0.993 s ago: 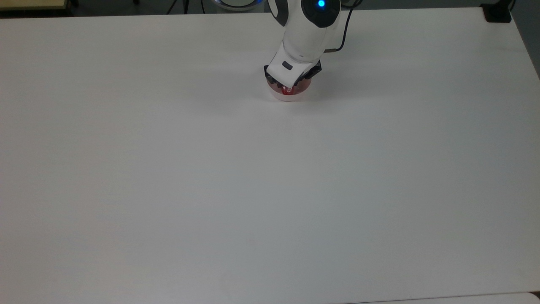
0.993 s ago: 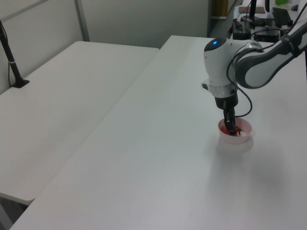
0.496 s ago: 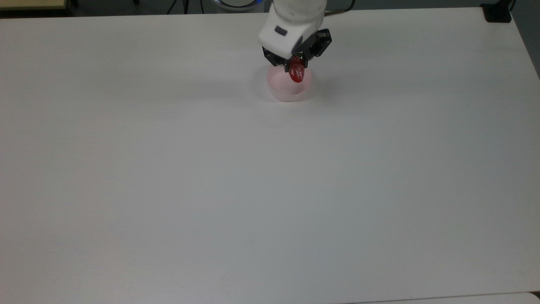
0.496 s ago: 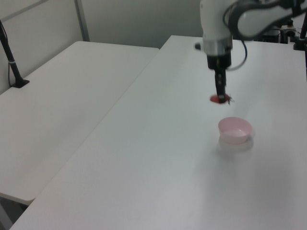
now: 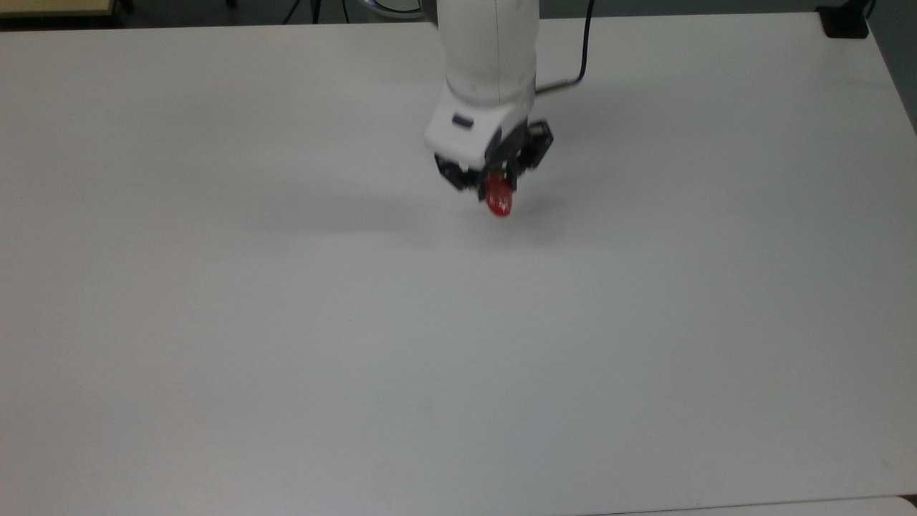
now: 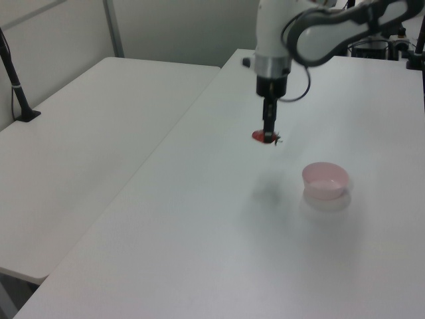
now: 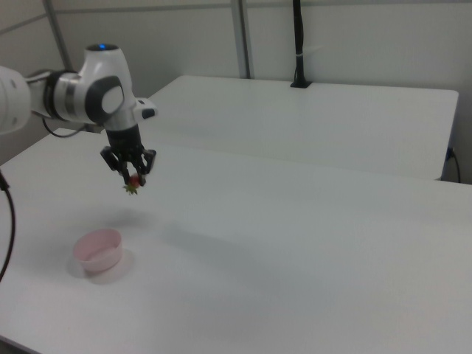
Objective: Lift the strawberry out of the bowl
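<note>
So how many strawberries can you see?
1. The strawberry is up in the air, pinched in the gripper above the white table. The pink bowl sits away from it, and its visible inside looks empty.
</note>
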`<state>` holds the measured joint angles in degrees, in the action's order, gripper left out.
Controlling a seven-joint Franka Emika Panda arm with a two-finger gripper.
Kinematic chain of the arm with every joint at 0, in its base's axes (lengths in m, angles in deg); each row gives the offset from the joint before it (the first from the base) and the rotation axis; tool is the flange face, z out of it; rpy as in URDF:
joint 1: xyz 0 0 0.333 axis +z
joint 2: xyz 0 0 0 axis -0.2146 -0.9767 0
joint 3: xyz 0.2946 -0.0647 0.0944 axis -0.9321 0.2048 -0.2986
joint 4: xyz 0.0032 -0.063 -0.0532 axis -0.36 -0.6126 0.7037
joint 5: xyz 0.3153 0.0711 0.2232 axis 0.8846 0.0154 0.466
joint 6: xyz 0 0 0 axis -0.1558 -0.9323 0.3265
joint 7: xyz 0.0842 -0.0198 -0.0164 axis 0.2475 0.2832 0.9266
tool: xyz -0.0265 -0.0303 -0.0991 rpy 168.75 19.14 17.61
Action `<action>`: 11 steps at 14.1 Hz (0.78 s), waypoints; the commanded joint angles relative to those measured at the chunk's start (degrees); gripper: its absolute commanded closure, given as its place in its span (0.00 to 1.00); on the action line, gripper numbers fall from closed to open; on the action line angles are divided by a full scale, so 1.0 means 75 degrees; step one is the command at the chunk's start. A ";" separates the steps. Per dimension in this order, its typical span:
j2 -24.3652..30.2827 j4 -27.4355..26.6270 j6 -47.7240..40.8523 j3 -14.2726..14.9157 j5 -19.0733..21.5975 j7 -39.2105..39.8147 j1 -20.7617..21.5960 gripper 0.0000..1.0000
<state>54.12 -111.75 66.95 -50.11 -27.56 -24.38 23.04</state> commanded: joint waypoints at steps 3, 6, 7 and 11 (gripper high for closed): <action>-0.1270 0.0491 0.0760 0.0043 -0.0625 -0.0248 0.0349 0.59; -0.1307 0.0467 0.0959 0.0055 -0.0860 -0.0635 0.0444 0.00; -0.1190 0.0467 0.0925 0.0078 -0.0861 -0.0706 0.0420 0.00; 0.0224 -0.0034 0.0190 0.0207 -0.0861 -0.0871 0.0362 0.00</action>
<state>45.96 -107.54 73.53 -49.79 -33.20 -28.81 25.40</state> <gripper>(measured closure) 0.000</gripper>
